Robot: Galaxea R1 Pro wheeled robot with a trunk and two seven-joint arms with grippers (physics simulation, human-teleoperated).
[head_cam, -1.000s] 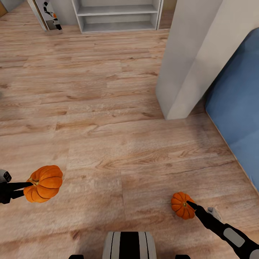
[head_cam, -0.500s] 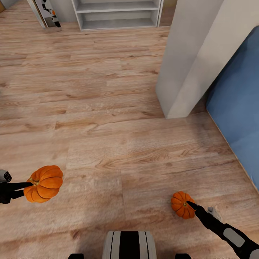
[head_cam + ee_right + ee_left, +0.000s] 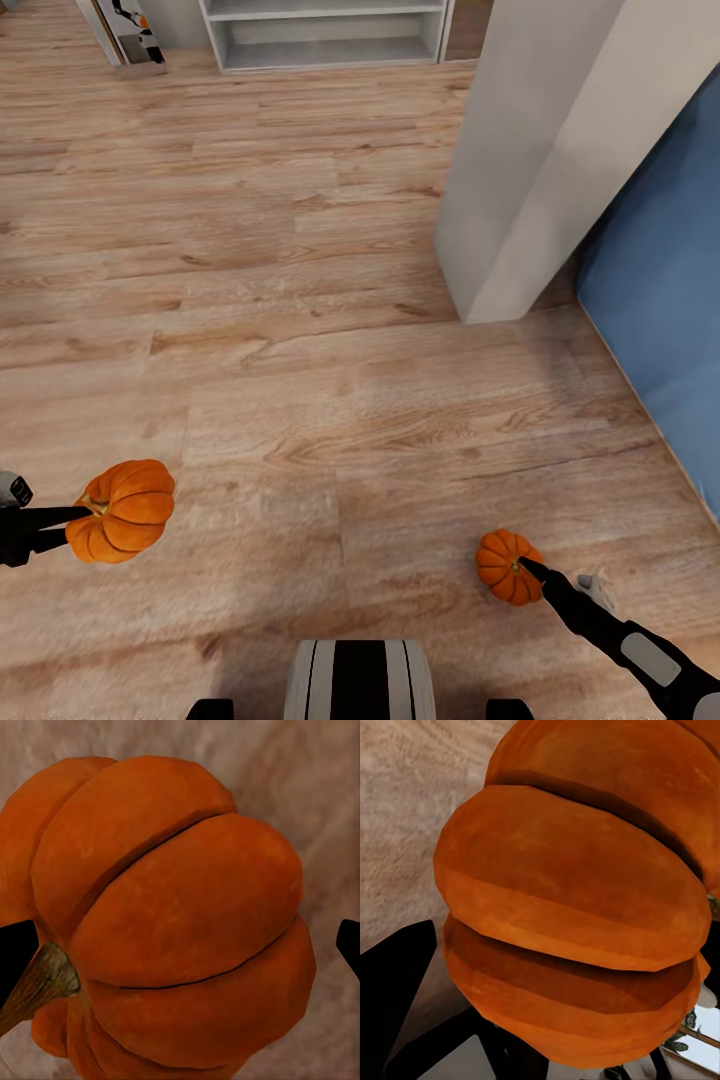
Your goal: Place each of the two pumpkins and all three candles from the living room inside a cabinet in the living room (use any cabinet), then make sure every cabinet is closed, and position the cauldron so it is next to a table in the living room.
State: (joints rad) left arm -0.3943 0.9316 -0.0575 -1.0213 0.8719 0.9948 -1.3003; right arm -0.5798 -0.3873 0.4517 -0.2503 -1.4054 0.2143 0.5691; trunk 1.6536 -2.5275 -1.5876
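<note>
Transit with both pumpkins carried. Left gripper [image 3: 62,527] pinches the left pumpkin [image 3: 122,510] at the stem side, so the fruit hangs just beyond the fingertips; right gripper [image 3: 528,570] clamps the right pumpkin [image 3: 505,568] likewise, its fingers [image 3: 15,949] at either flank. Risk: each hold looks shallow, at the pumpkin's edge, so a jolt or turn of the base could let one roll out onto the floor [image 3: 300,350]. The wall corner [image 3: 520,200] ahead of the right gripper could also clip it.
</note>
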